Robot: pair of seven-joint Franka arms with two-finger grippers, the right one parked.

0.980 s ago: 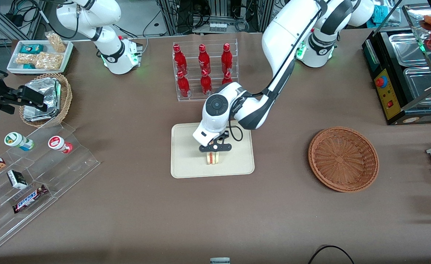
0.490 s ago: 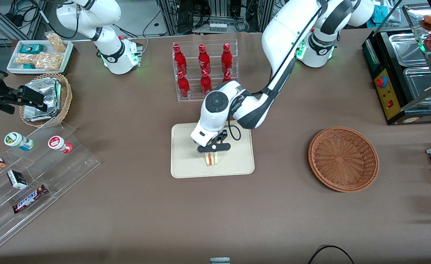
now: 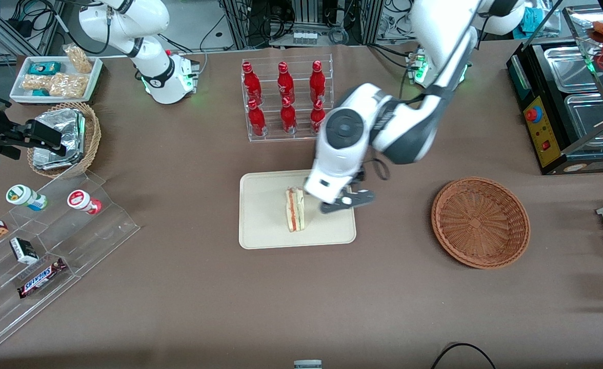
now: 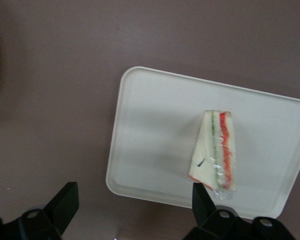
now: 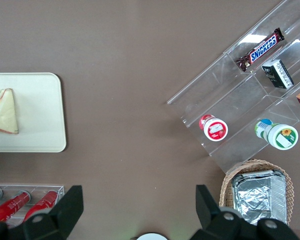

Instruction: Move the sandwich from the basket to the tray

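The sandwich (image 3: 295, 209) (image 4: 216, 150) (image 5: 3, 111), a white wedge with red and green layers showing on top, rests on the cream tray (image 3: 260, 225) (image 4: 150, 125) (image 5: 40, 100) near its middle. My left gripper (image 3: 346, 201) (image 4: 134, 202) hangs open and empty above the tray's edge on the working arm's side, apart from the sandwich. The reddish-brown wicker basket (image 3: 480, 222) stands empty toward the working arm's end of the table.
A clear rack of red bottles (image 3: 286, 100) stands farther from the front camera than the tray. Toward the parked arm's end are a tan basket of foil packets (image 3: 68, 138), acrylic snack steps (image 3: 50, 241) and a white snack tray (image 3: 55, 77). A black food warmer (image 3: 573, 102) sits at the working arm's end.
The gripper, which was down over the sandwich on the tray, has opened, risen and shifted toward the basket. The sandwich stays on the tray, free of the fingers.
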